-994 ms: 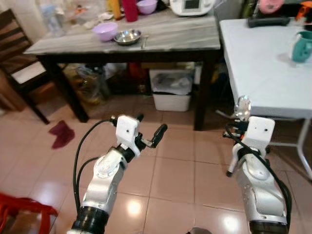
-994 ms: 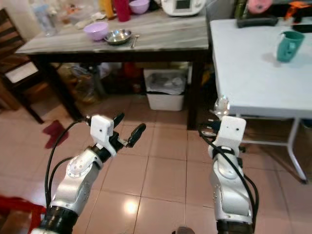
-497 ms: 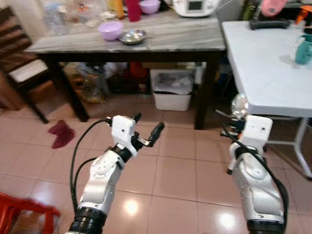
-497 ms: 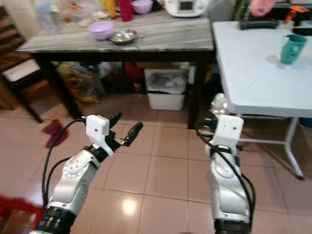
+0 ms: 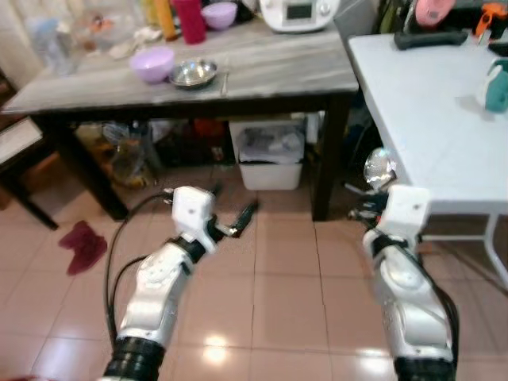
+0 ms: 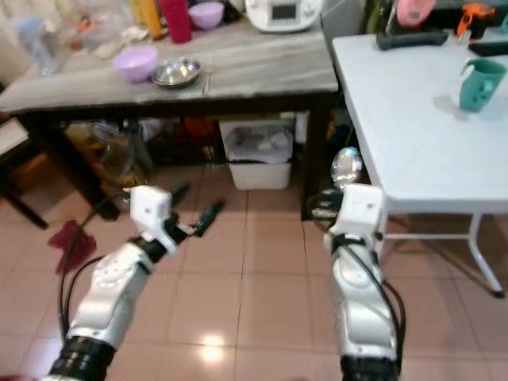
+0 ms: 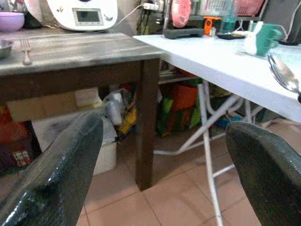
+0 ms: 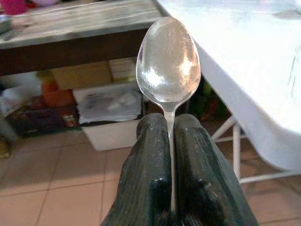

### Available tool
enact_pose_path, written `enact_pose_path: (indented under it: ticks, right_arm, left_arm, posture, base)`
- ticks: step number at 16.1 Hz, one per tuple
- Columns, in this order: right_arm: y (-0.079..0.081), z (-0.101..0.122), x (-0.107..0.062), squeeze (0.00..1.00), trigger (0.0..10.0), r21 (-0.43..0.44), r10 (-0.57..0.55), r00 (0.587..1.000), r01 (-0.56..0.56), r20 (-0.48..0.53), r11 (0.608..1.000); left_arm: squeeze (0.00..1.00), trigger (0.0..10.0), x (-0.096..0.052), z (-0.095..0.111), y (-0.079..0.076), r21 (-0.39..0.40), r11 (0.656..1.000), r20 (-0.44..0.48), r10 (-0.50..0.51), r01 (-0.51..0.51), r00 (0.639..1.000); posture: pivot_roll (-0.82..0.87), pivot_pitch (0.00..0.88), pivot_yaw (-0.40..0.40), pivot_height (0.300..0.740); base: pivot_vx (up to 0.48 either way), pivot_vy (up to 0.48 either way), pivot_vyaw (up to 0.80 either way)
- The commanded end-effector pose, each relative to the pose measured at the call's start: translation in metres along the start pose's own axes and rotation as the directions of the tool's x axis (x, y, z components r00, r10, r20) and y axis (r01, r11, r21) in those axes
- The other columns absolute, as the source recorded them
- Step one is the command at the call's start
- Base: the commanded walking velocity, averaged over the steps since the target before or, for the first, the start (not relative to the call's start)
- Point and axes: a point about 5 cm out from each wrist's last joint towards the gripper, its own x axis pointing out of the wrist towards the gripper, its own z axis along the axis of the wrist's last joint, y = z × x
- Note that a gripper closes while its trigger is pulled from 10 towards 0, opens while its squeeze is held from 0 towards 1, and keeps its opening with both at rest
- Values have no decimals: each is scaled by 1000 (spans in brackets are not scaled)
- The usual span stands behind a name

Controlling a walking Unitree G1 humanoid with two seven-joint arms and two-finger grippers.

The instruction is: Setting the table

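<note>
My right gripper (image 8: pixel 170 136) is shut on a metal spoon (image 8: pixel 168 66), whose bowl sticks up past the fingers; the spoon (image 5: pixel 379 167) hangs in front of the near edge of the white table (image 5: pixel 429 111). My left gripper (image 5: pixel 230 218) is open and holds nothing, raised over the tiled floor before the dark wooden table (image 5: pixel 262 75). On that table lie a purple bowl (image 5: pixel 152 63), a steel bowl (image 5: pixel 193 73) and a fork (image 7: pixel 25 48). A teal mug (image 6: pixel 479 82) stands on the white table.
A white bin (image 5: pixel 271 156) and bags sit under the dark table. A white appliance (image 5: pixel 298 12), a red cup (image 5: pixel 187 17) and a second purple bowl (image 5: pixel 219 13) stand at its back. A red cloth (image 5: pixel 81 243) lies on the floor. The white table's legs (image 6: pixel 476 246) stand to my right.
The camera has moved closer to the tables and panned right. Both arms have moved along with it, the spoon still held in the right gripper.
</note>
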Motion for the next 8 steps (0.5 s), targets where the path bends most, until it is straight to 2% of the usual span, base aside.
enact_pose_path:
  ticks: [1,8]
  right_arm:
    - [-8,4,0,0,10000,-6,-25,1000,25,17,1000]
    - [-7,4,0,0,10000,-13,-17,1000,18,23,1000]
  left_arm:
    - [0,10000,5,3,-7,4,999,7,-34,34,999]
    - [0,10000,6,3,-9,2,999,10,-42,42,999]
  posture:
    - [-227,79,108,740]
    - [-228,78,104,740]
  base:
    - [480,0,0]
    - [480,0,0]
